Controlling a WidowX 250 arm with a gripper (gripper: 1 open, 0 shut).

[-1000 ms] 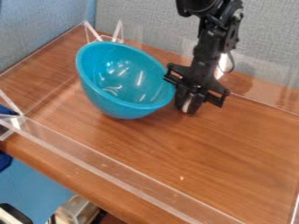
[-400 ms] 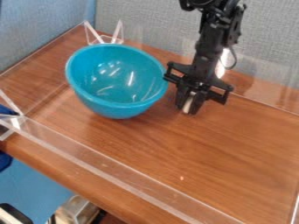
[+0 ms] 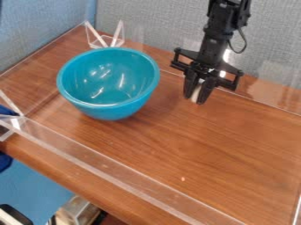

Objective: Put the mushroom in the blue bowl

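Observation:
The blue bowl point(image 3: 108, 82) stands upright on the wooden table, left of centre, and its glossy inside shows only highlights. My gripper point(image 3: 200, 93) hangs to the bowl's right, pointing down, a little above the table and apart from the bowl's rim. Its dark fingers point(image 3: 194, 88) are together, and I make out something white between them. It is likely the mushroom: I see none in the bowl or on the table.
Clear acrylic walls point(image 3: 141, 163) enclose the wooden table point(image 3: 177, 141) at the front and sides. A clear acrylic triangular bracket point(image 3: 106, 35) sits at the back left corner. A blue clamp point(image 3: 6, 123) holds the left wall.
The gripper has lifted and moved right, away from the bowl's rim. The bowl, tipped towards the gripper a second ago, has settled upright and shifted left.

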